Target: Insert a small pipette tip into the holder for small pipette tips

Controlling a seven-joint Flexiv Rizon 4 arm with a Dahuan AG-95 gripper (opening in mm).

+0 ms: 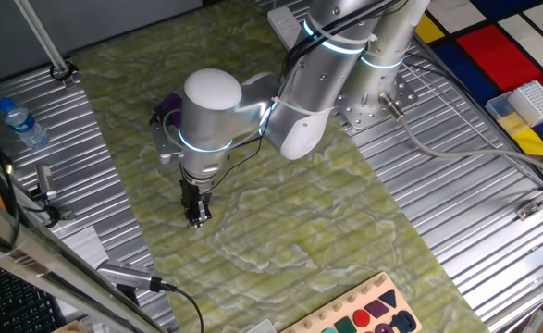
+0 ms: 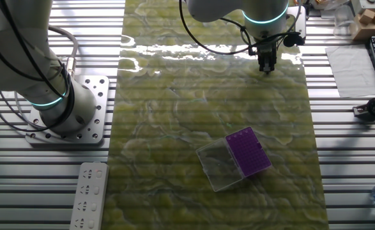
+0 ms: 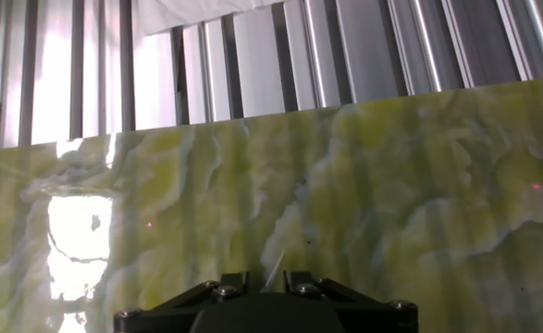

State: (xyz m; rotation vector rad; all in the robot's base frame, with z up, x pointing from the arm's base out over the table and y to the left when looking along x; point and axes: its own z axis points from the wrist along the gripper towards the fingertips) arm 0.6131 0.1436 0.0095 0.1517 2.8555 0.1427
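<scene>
We can read no brand, label or writing anywhere in these views. The tool (image 2: 266, 66) hangs just above the far part of the green-yellow marbled mat (image 2: 174, 128), whose glossy surface throws back a white glare. In the hand view a thin, clear, needle-like sliver (image 3: 273, 266) rises from between the two dark fingers (image 3: 223, 282), which stand close together; we take it for the small pipette tip, though it is too faint for us to be sure, and we cannot tell whether the fingers clamp it.

The holder for small pipette tips (image 2: 247, 152) lies on the near part of the mat, well apart from the tool: a flat purple square dotted with fine holes, with a clear plastic cover piece (image 2: 220, 165) touching its side. In one fixed view only a purple corner (image 1: 171, 106) shows behind the arm's white joint.

The desk (image 2: 340, 128) is ribbed aluminium. A white power strip (image 2: 90, 195) lies on it beside the mat.
</scene>
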